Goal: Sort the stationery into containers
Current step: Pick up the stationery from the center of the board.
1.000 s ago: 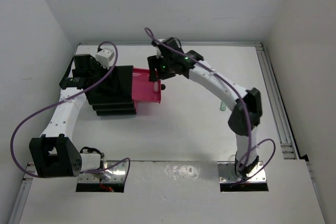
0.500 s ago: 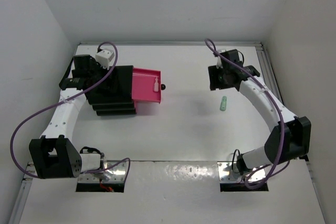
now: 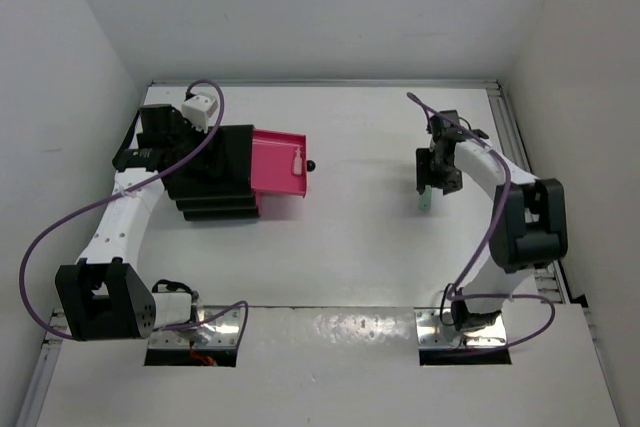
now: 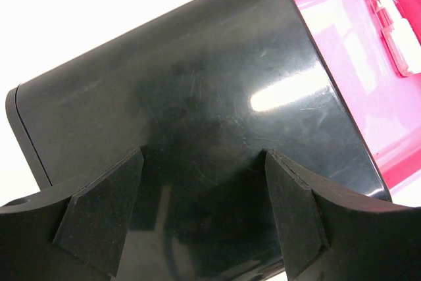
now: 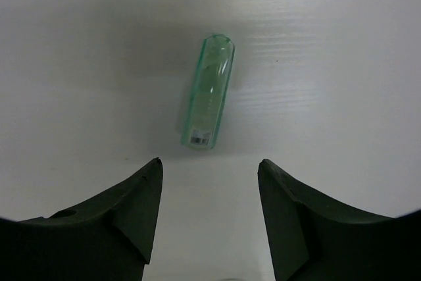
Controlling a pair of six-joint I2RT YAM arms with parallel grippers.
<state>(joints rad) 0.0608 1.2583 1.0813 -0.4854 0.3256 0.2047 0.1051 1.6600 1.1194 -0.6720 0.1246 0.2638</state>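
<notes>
One mint-green marker (image 5: 208, 90) carries an illegible sticker (image 5: 200, 139).

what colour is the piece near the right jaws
The piece is see-through mint green, clearest in right wrist view.

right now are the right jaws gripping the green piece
No, the green piece lies flat on the table, just ahead of the open right jaws and untouched.

The two dark fingers (image 4: 99, 218) stand wide apart at the lower edge, nothing between them. Beyond them lies the glossy black top of the drawer unit (image 4: 197, 97). At upper right a pink drawer (image 4: 348, 51) projects open, holding one pale pink piece (image 4: 395, 31). White table (image 4: 99, 4) shows at upper left.
</notes>
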